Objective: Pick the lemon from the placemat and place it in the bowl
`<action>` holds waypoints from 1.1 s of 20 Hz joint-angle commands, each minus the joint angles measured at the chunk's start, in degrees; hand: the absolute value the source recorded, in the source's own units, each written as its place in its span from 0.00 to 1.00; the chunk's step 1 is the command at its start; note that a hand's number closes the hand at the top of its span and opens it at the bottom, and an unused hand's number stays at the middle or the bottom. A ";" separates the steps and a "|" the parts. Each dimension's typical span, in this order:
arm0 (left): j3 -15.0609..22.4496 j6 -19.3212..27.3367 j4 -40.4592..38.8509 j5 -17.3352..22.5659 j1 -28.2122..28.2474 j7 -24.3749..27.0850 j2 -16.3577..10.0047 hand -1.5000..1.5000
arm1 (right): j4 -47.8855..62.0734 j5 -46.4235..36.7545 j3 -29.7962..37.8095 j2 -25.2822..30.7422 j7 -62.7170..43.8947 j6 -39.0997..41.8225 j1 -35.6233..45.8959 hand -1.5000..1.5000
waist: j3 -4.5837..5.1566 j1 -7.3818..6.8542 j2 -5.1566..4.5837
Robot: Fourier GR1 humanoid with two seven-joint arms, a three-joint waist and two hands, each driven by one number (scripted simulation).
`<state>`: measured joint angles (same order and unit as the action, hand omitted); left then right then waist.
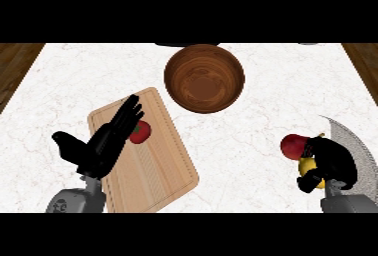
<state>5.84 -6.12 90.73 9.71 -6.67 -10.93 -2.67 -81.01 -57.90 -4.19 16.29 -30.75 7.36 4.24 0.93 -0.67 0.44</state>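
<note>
Curling round the lemon, the right hand holds it at the grey placemat's edge, w/ a red fruit right beside. Lemon's prob. light, stiff, a bit slick, so best gripped across its middle. Bowl sits well apart, up-left. Left hand is open over the cutting board.

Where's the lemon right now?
Head view, right side: lemon in the curled right hand, beside a red fruit, by the grey placemat.
</note>
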 commanded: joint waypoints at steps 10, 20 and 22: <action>2.73 -1.42 -2.44 0.18 -5.14 -1.71 2.06 0.50 | 3.15 -4.22 -33.39 -16.18 -32.90 1.60 27.34 1.00 | -0.87 -6.84 -1.04; 1.41 -1.84 -5.30 -0.28 -4.05 0.84 1.20 0.50 | -1.21 0.03 -41.10 -16.25 -50.67 -0.87 48.61 1.00 | -0.67 -4.61 -0.16; 2.74 -0.32 -4.82 -1.45 -3.92 0.07 2.56 0.50 | -0.98 1.57 -40.08 -16.24 -52.67 0.93 52.64 1.00 | -0.68 -4.60 0.11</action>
<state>7.81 -7.37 86.34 9.09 -10.86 -10.81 -1.03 -81.61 -57.81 -43.10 1.04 -67.82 6.02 49.08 0.23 -5.74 0.20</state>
